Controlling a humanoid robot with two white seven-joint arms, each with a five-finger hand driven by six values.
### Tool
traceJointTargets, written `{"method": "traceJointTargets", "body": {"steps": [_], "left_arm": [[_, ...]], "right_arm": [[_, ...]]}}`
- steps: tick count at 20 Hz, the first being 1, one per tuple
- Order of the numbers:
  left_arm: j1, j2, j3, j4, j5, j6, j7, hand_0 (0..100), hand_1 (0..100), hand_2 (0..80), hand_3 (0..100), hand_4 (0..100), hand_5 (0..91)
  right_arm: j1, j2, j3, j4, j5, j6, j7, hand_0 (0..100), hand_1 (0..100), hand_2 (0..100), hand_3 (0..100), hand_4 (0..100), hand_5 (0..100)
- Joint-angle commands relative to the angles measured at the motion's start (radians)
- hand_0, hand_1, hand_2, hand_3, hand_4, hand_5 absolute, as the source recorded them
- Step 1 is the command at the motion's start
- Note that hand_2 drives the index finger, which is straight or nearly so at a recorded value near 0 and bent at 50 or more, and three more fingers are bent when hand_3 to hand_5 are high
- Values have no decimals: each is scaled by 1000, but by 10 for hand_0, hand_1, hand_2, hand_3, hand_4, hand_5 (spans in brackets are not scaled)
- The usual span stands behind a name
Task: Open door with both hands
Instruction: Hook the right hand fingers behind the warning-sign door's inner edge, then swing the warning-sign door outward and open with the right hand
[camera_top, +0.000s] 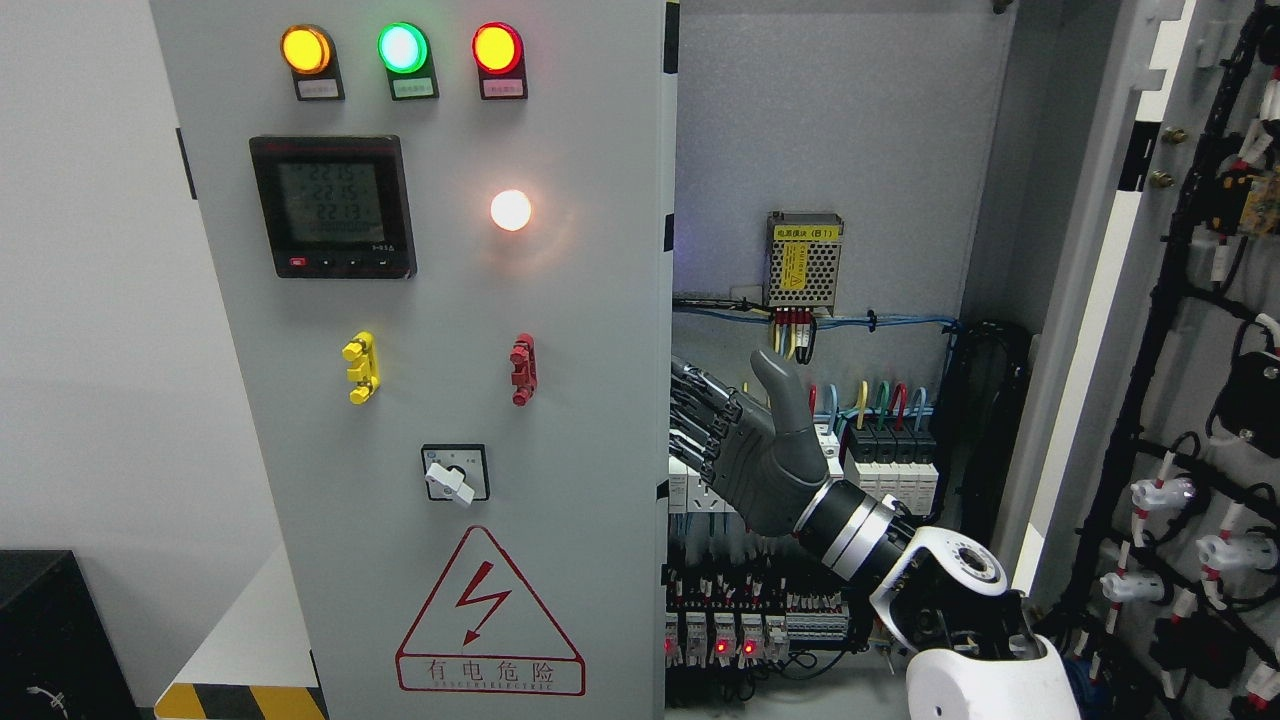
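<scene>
The grey left cabinet door (450, 420) fills the left and middle of the head view, with lamps, a meter, a rotary switch and a red warning triangle on it. The right door (1190, 330) stands swung wide open at the right, its wired inner face showing. My right hand (730, 440) comes in from the lower right and sits inside the cabinet opening. Its fingers (692, 415) reach behind the free right edge of the left door, where their tips are hidden. Its thumb (785, 385) points up. No left arm shows.
Inside the cabinet are a power supply (803, 262), coloured wires, breakers (885, 450) and terminal rows close behind my hand. A white wall is at the left, a black box (60, 630) at the lower left, and hazard striping on the floor (240, 700).
</scene>
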Motion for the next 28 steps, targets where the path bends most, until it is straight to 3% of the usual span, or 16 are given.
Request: {"method": "traceJointTargets", "body": {"steps": [1,19,25,28], "left_arm": [[11,0,0,0,0,0,-4,0,0,0,0,0,0],[11,0,0,0,0,0,-3,0,0,0,0,0,0],[11,0,0,0,-1,0,-4,0,0,0,0,0,0],[11,0,0,0,0,0,-4,0,0,0,0,0,0]], "right_arm": [[-1,0,36,-1,-1,4,11,0,0,0,0,0,0],[17,0,48,-53,-22,2,20,0,0,0,0,0,0],[109,-3,60,-147,-73,2,20,0,0,0,0,0,0],[180,-3,118,-246,-74,2,22,0,0,0,0,0,0]]}}
